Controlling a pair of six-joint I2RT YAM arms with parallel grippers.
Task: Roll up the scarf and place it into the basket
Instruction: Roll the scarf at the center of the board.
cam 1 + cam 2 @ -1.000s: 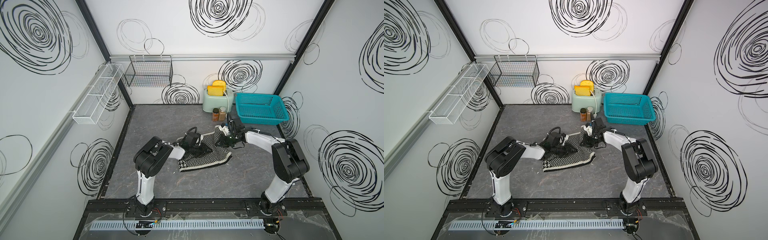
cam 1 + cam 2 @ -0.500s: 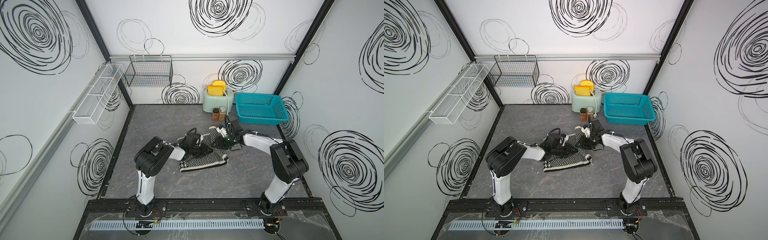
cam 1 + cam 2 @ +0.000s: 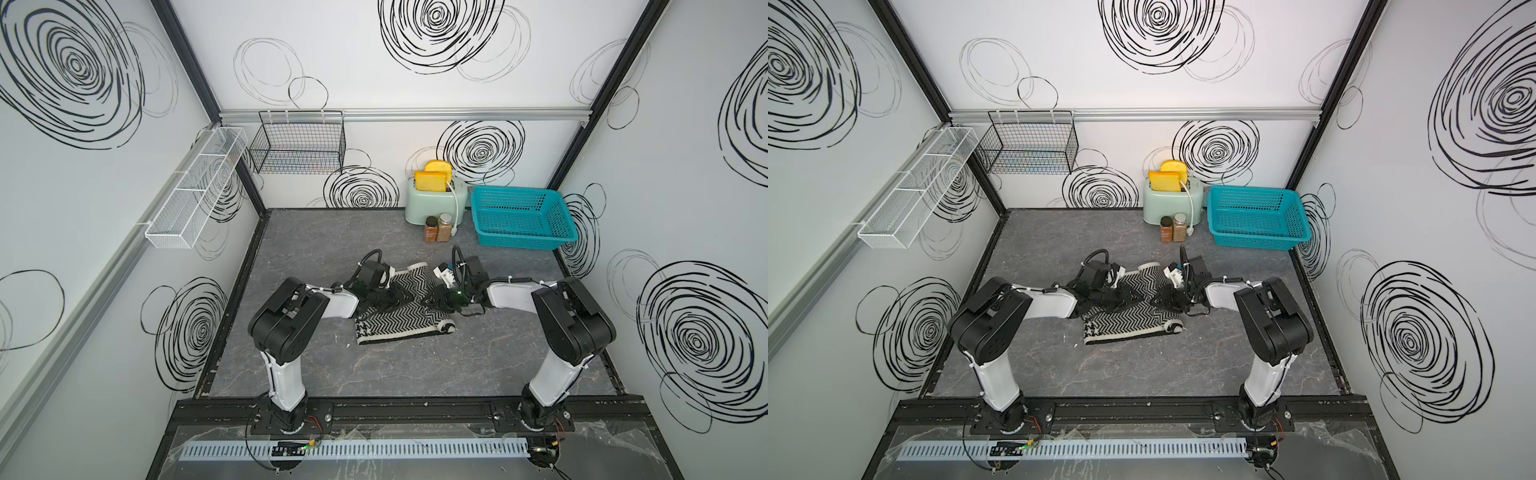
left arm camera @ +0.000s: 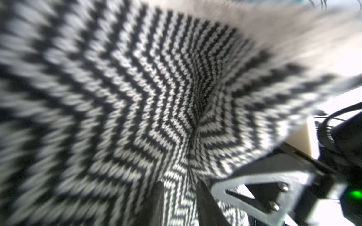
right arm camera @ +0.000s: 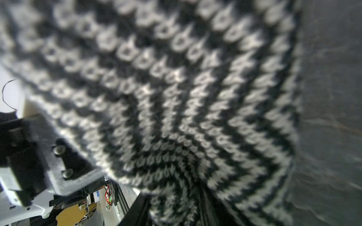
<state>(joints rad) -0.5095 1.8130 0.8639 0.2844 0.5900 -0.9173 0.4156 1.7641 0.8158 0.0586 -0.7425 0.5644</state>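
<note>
Scarf position: centre of the desk, between the two arms and well apart from the basket.
Scarf pattern: black-and-white knit with the herringbone zigzag facing up. A small houndstooth patch shows at the near left corner.
Scarf edging: a cream band with a black line runs along the near edge. A second cream edge shows at the far end.
Scarf lay: the near half lies flat on the desk. The far half is gathered up between the two grippers in both top views.
Left gripper: jaws nearly closed, pinching a raised fold of the zigzag cloth. The creases run toward the pinch.
Right gripper: jaws parted, with cloth lying between them. Whether they grip it cannot be told.
Basket position: far right corner of the desk, just beside the toaster.
Basket look: teal lattice walls with a flared rim.
</note>
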